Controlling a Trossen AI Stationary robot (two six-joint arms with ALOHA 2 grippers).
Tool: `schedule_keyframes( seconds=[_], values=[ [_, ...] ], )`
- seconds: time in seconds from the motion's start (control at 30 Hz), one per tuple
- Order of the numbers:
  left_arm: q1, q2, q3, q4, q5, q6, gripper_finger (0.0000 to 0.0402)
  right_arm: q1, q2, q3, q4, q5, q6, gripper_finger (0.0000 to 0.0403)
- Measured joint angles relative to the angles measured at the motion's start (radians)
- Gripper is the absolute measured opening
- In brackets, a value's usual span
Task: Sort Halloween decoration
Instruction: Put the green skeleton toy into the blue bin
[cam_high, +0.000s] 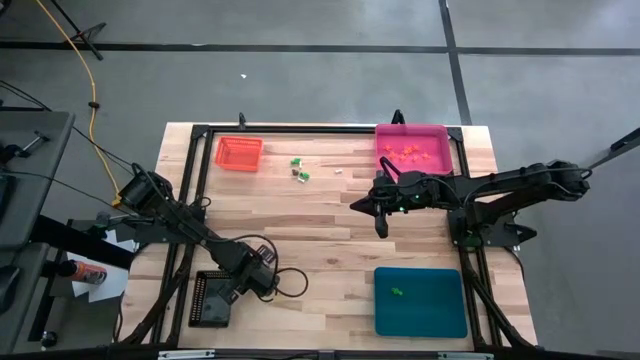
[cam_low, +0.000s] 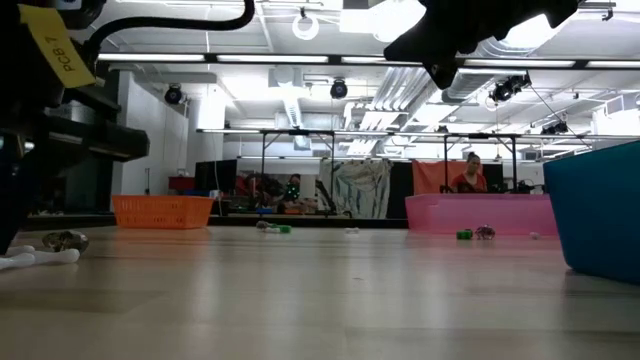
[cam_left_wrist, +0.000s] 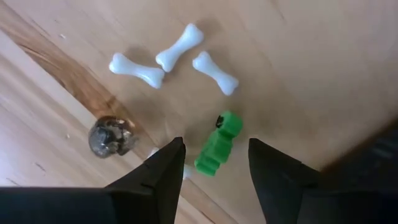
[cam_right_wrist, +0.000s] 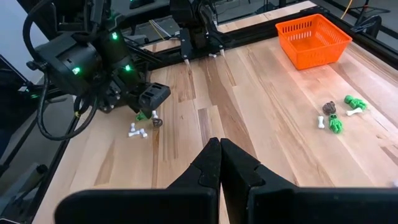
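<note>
Still early days: my left gripper (cam_left_wrist: 212, 163) has its jaws spread around a green figure (cam_left_wrist: 219, 143), with three white bones (cam_left_wrist: 177, 57) and a dark skull (cam_left_wrist: 111, 137) just beyond unsorted, while my right gripper (cam_right_wrist: 220, 163) idles pressed shut.

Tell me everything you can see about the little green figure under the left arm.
The green figure is a bright, glossy, plastic-looking trinket with a rounded head bearing a dark mark and a blocky body. It lies flat on the wooden table, between the open fingers of the left gripper, which do not touch it. Three white bones and a dark skull lie nearby.
</note>
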Motion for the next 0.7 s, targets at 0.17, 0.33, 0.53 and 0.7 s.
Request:
schedule_keyframes(
  seconds=[0.17,0.33,0.53,0.7],
  values=[
    [0.002,0.000,0.000,0.003,-0.040,0.006,0.0108,0.000,0.000,0.000,0.000,0.000,-0.001,0.0000],
    [0.012,-0.001,0.000,0.005,-0.053,-0.043,0.0016,0.000,0.000,0.000,0.000,0.000,0.002,0.0000],
    [0.021,-0.005,0.000,0.003,-0.050,-0.079,0.0015,0.000,0.000,0.000,-0.001,0.000,0.009,0.0000],
    [0.052,-0.105,0.000,-0.027,0.063,-0.158,0.0005,0.000,0.000,0.000,-0.001,0.000,0.009,0.0000]
  ],
)
